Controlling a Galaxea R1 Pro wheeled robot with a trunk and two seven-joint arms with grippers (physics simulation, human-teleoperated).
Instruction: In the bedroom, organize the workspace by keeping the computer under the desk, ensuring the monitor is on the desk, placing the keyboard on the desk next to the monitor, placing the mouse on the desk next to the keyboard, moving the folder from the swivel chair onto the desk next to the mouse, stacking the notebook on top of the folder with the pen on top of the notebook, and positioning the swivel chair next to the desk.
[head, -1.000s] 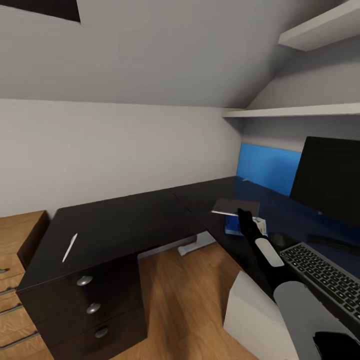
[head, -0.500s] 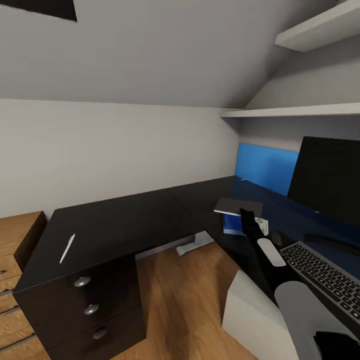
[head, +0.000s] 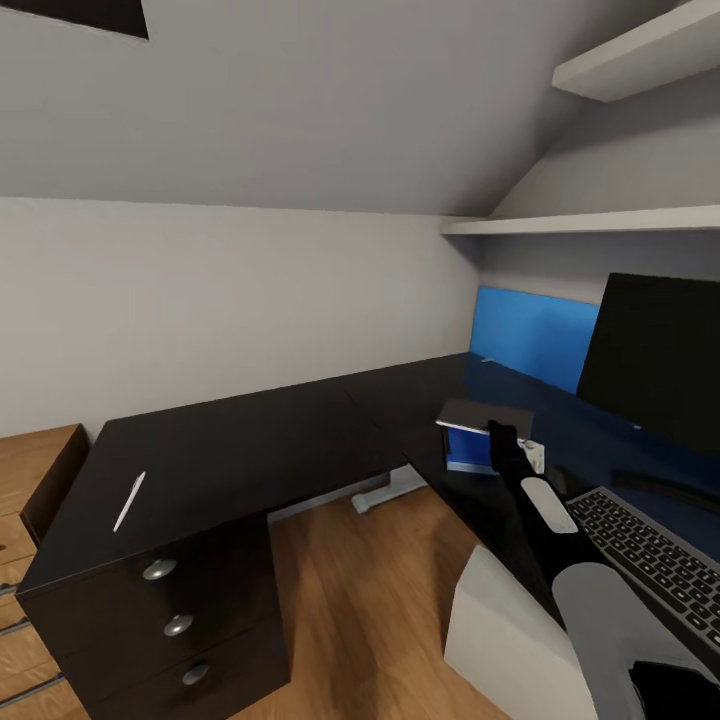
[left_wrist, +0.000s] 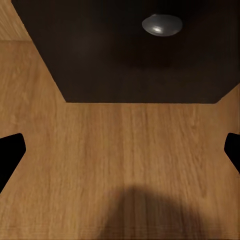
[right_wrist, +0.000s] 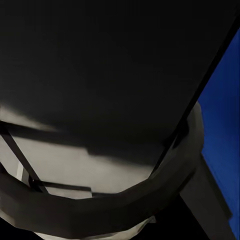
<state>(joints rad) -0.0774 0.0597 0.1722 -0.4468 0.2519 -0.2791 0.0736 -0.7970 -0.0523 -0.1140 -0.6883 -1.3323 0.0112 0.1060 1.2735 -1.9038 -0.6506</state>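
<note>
The right gripper has its jaws clamped on the thin dark grey notebook, holding it flat just above the bright-blue folder on the black bench. Beside them lie the grey-framed keyboard and the black-fronted monitor. The left gripper has its jaws spread over wood floor, and the thin pale pen lies on the black drawer unit.

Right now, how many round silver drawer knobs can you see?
3, in a column down the black drawer unit's front: top, middle, bottom. Others may be hidden.
</note>
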